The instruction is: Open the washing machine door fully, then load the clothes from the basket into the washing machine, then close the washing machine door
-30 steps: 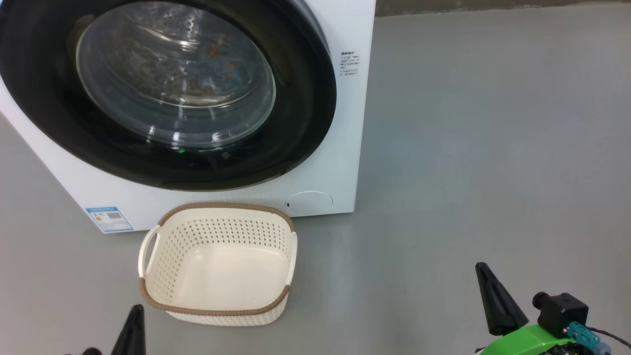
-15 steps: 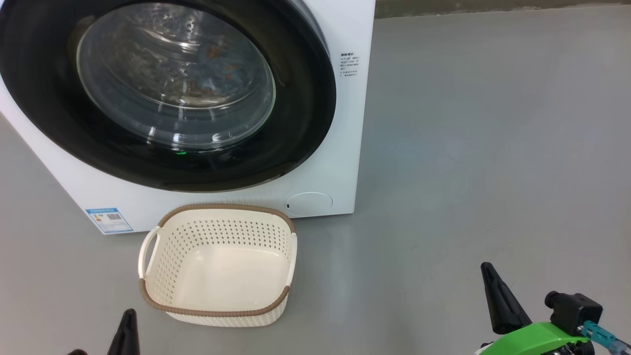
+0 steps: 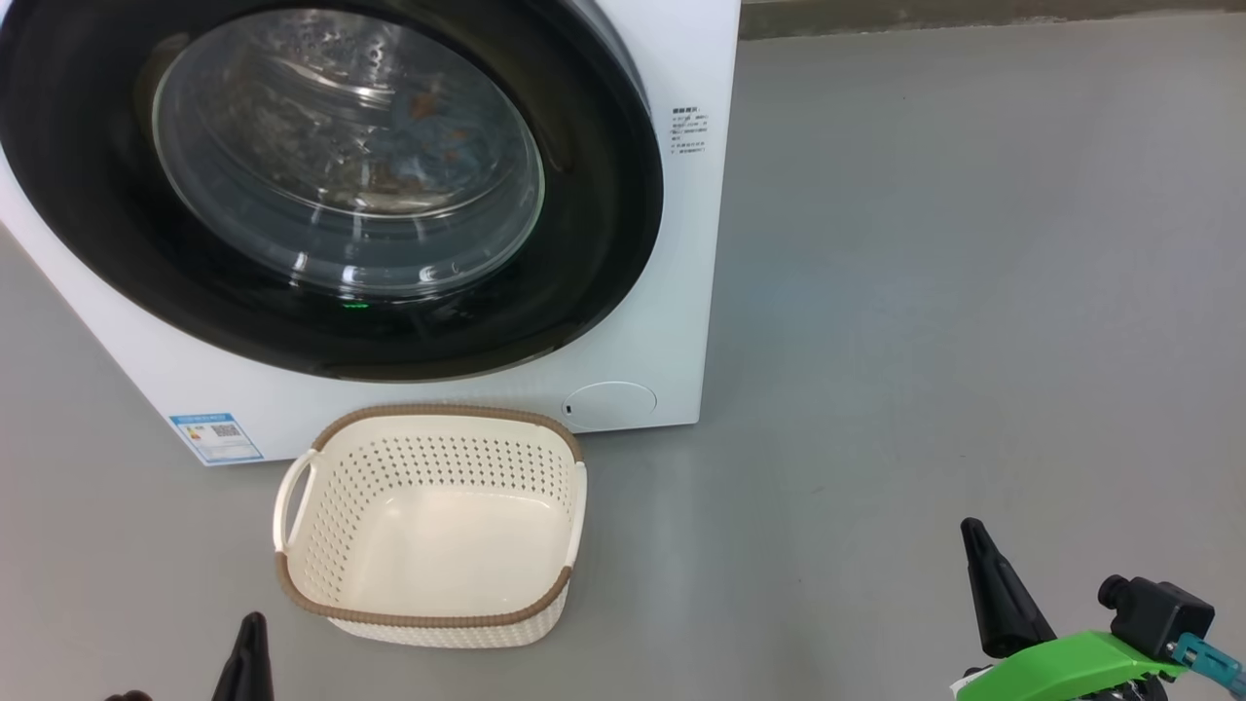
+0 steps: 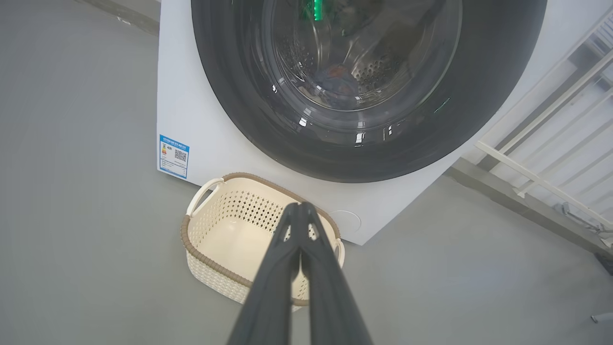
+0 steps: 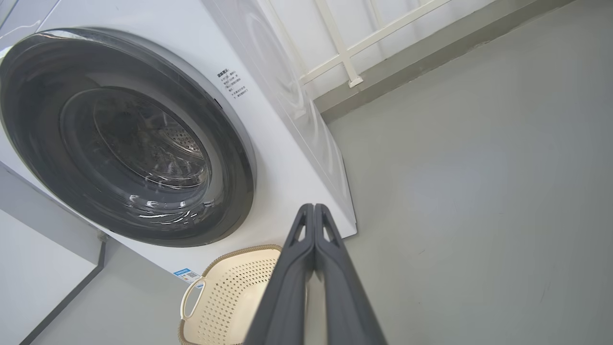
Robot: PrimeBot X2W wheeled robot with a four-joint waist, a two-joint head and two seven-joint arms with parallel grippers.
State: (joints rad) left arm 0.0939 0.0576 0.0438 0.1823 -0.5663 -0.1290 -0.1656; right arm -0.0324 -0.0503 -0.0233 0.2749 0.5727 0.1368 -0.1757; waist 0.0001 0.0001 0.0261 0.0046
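Observation:
The white washing machine has its round black washing machine door flush against the front, closed. Through the glass bowl I see the clothes, blue with orange prints, lying inside the drum; the clothes also show through the glass in the left wrist view. The cream basket stands on the floor before the machine with nothing inside it. My left gripper is shut, low at the left near the basket. My right gripper is shut and holds nothing, off to the right over bare floor.
Grey floor stretches wide to the right of the machine. A white railing and a wall base run behind the machine. A blue label marks its lower left corner.
The left gripper has sunk a little lower in the head view, the right one drifting slightly right. Machine, door and basket stay put.

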